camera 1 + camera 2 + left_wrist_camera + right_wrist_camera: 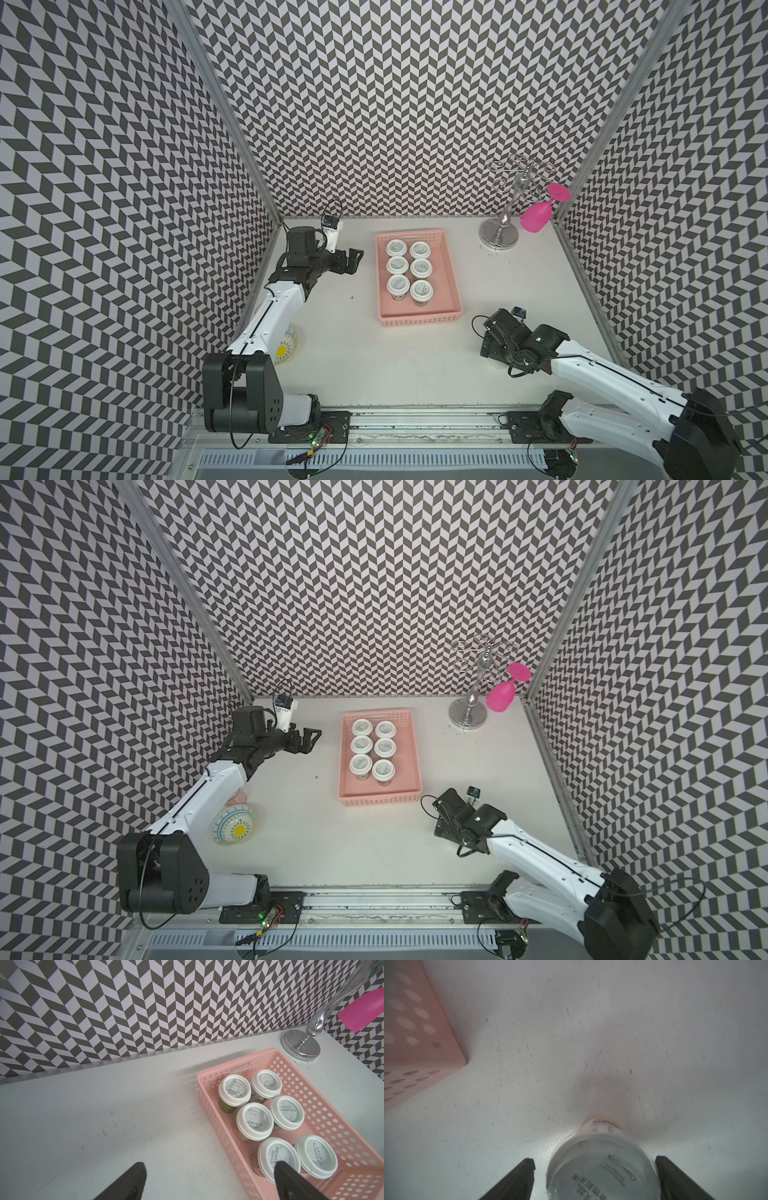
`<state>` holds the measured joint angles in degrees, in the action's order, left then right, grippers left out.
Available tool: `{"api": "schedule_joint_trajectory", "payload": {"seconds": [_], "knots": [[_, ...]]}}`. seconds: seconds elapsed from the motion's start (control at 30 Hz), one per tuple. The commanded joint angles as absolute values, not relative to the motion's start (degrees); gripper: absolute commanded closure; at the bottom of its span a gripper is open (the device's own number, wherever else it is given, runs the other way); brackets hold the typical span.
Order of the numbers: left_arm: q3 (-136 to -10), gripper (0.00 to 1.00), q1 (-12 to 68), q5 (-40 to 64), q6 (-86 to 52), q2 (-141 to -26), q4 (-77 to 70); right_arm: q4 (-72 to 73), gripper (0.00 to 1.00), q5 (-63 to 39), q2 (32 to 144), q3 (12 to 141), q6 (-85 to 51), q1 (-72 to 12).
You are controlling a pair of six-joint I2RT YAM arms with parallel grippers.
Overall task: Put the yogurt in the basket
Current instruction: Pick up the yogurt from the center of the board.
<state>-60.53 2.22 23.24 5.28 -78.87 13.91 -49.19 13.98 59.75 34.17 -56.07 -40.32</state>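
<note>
Straddling yogurt (602,1169): right gripper (595,1159), fingers wide, not clamped.
Left gripper (209,1178): fingers wide, empty.
Yogurt handling: likely light, smooth, thin-walled; grasp sides squarely.

pale table (93,1122) below a chevron wall (145,1001). on it a salmon-pink basket (207,1093) with dotted sides, holding six upright yogurt tubs (255,1121) in two rows of three, white lids up, dark print on each. green side on the end tub (225,1106), brownish on nearer ones. left gripper (209,1164) spread wide, one dark finger (291,1182) overlapping the nearest lid, the other over bare table. past the basket a chrome stand (301,1047), and by it something pink (363,1014), cut off by the frame, perhaps a glass.
</note>
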Motion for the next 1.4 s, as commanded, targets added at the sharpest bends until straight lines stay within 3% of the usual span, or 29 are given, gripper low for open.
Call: {"api": "schedule_joint_trajectory", "payload": {"seconds": [0.0,0.8,1.37], "knots": [[-60.9,0.0,1.8,23.3,5.5,-79.0,13.1,-47.8,0.08,13.0,60.6,33.7,-55.0,-40.0],[-60.4,0.0,1.7,22.9,6.1,-78.7,12.6,-47.8,0.19,12.3,65.4,36.8,-52.1,-39.9],[-60.1,0.0,1.7,22.9,6.1,-78.7,12.3,-48.7,0.2,13.1,67.0,41.0,-49.7,-39.6]]}}
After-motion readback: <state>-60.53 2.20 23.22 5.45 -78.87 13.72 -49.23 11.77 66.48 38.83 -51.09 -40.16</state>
